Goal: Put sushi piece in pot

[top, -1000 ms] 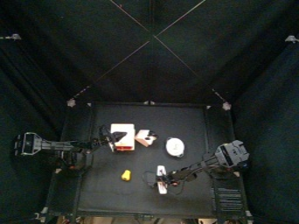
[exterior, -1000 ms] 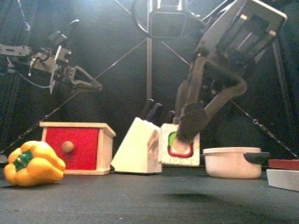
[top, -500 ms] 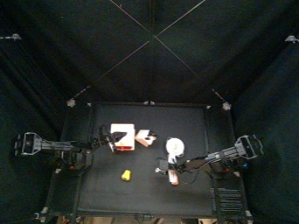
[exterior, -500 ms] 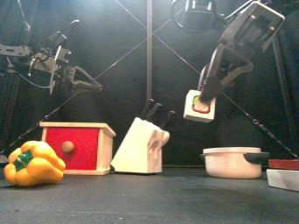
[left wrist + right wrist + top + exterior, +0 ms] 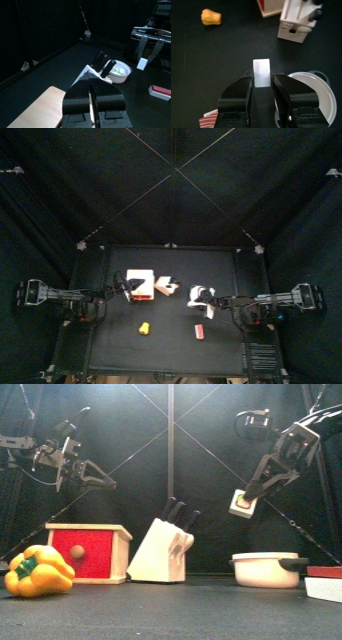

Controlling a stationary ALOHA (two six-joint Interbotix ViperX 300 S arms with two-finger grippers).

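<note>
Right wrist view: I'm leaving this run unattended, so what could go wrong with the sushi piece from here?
1. The sushi piece, clamped in the right gripper, hangs high above the pot. Dropped from there, it may bounce out.
2. In the right wrist view the piece sits beside the pot's rim, not over its middle, so a release now could miss.

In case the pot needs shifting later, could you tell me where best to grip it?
Pinch the pot by its rim from straight above: it stands upright and open, so one jaw fits inside the thin wall. Its short dark side handle is an alternative.
</note>
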